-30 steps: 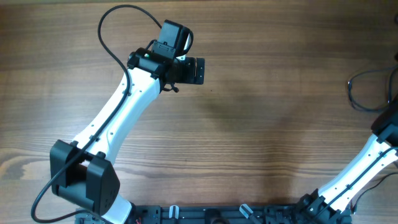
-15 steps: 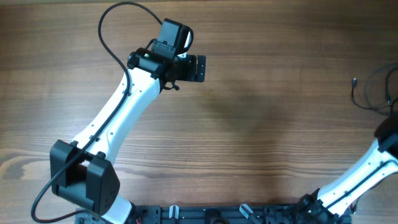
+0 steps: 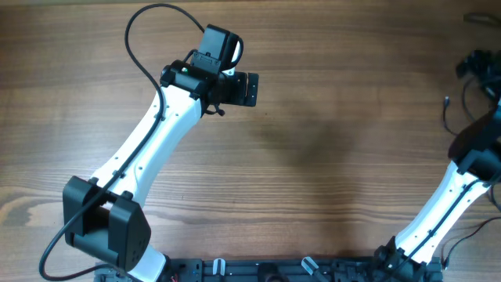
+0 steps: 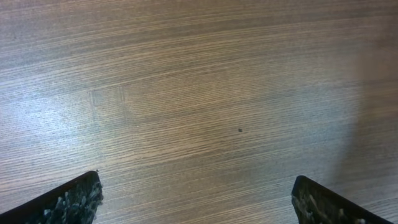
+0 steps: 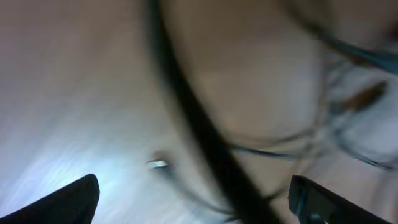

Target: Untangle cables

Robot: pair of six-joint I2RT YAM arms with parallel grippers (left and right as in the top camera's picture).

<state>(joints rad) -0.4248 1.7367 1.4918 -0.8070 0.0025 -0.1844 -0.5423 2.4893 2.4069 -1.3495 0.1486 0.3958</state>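
**Finding.** The cables [image 3: 446,110] lie at the far right edge of the table [image 3: 329,157], only partly inside the overhead view. One thin strand shows there. It ends in a small plug [image 3: 445,100], runs roughly along the table's depth and sits just beside the right arm [image 3: 450,196]. A dark mass [image 3: 473,63] farther up that edge cannot be resolved as cord or hardware.

The right wrist view is badly blurred. Thin strands [image 5: 273,149] loop at its right side. A heavier dark cord [image 5: 186,118] crosses diagonally from top centre to bottom right, into the gap of the right gripper [image 5: 199,199]. That gripper's jaws stand fully apart. Nothing appears pinched, though the blur prevents ruling out contact.

Your left gripper [image 4: 199,199] is likewise spread wide and holds nothing. It hangs over bare wood, well apart from the cables across the table.

**Assessment.** The tangle looks unresolved. Your right arm is plainly the nearer one. Any pick should close across the diagonal cord, not along it. Bringing in the left arm would call for a long reach rightward.
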